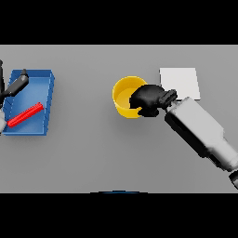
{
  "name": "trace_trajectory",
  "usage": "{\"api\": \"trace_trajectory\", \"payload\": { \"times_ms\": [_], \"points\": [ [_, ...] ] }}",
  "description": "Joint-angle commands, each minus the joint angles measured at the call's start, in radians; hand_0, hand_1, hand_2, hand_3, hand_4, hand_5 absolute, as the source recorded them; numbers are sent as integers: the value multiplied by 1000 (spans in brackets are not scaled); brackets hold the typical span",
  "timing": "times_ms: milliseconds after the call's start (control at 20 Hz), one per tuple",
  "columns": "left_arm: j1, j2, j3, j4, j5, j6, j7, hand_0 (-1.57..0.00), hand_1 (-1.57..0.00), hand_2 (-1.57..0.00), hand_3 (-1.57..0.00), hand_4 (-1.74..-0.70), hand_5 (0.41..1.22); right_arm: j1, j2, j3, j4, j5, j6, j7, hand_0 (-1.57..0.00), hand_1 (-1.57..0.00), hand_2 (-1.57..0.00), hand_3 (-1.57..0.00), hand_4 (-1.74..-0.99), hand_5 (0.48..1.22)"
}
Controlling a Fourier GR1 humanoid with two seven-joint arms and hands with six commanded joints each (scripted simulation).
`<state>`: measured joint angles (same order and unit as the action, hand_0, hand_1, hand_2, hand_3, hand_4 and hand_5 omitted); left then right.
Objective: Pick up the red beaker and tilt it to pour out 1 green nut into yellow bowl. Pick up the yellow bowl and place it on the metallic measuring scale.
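Bowl-moving looks to be the step in hand: the right hand (pixel 149 100) sits against the right side of the yellow bowl (pixel 126 96), its dark fingers curled around the rim and wall in what reads as a clamped grasp. The bowl rests on the grey worktop (pixel 93 153) near the middle, and the pale square scale (pixel 183 80) lies just beside it to the right, partly behind the hand and forearm. Whether a green nut lies inside the bowl cannot be told from here. The red beaker (pixel 25 115) lies tilted on its side in the blue tray (pixel 42 81) at the far left, well apart from the bowl. The left hand (pixel 17 84) shows at the left edge over the tray, and I cannot tell how its fingers stand. Next, by my judgement, the bowl needs lifting clear of the worktop, carrying a short way right, and setting down level on the middle of the scale without tipping.
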<state>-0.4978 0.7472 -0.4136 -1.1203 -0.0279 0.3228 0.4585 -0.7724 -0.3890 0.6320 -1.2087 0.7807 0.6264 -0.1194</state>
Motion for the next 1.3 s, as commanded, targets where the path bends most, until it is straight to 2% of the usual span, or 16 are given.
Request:
{"api": "trace_trajectory", "payload": {
  "times_ms": [0,50,150,250,300,450,700,850,950,1250],
  "points": [
    [0,3,-2,-12,-1,-2,-3,1,1,1,1,-738,696,0,-17,-12,-20,-5,2,-1,-1564,-1564,-1414,-1257,-1738,1219],
    [-9,1,0,-1,1,-7,-5,1,1,1,1,-739,693,-5,-25,-23,-31,-5,1,16,-1566,-1566,-1422,-1268,-1739,1220],
    [8,8,-2,-18,-2,-4,-9,1,1,1,1,-736,697,6,-47,-42,-51,-15,-3,15,-1568,-1568,-1436,-1266,-1740,1220],
    [5,10,6,-12,3,-4,-7,1,1,1,1,-746,697,19,-71,-60,-64,-29,-8,4,-1569,-1569,-1439,-1376,-1740,1220],
    [-5,7,4,0,1,-10,5,1,1,1,1,-743,700,26,-76,-76,-72,-35,-6,26,-1569,-1569,-1465,-1347,-1740,1220],
    [-11,11,6,7,-3,-11,1,1,1,1,1,-744,708,27,-125,-115,-63,-36,-31,22,-1570,-1570,-1492,-1257,-1741,1221],
    [0,15,7,-12,2,-14,18,1,1,1,1,-741,706,4,-172,-169,48,-14,-124,5,-1571,-1571,-1540,-1198,-1741,1221],
    [13,13,3,-32,0,-5,10,1,1,1,1,-734,697,-26,-180,-202,150,-15,-168,-30,-1571,-1571,-1501,-1175,-1741,1221],
    [3,11,1,-31,-3,-5,28,1,1,1,1,-728,691,-40,-177,-212,223,-4,-204,-32,-1571,-1571,-1506,-1176,-1741,1221],
    [13,25,5,-43,-2,-11,35,1,1,1,1,-724,682,-30,-166,-220,381,21,-291,-60,-1571,-1571,-1407,-1351,-1741,1221]
  ]
}}
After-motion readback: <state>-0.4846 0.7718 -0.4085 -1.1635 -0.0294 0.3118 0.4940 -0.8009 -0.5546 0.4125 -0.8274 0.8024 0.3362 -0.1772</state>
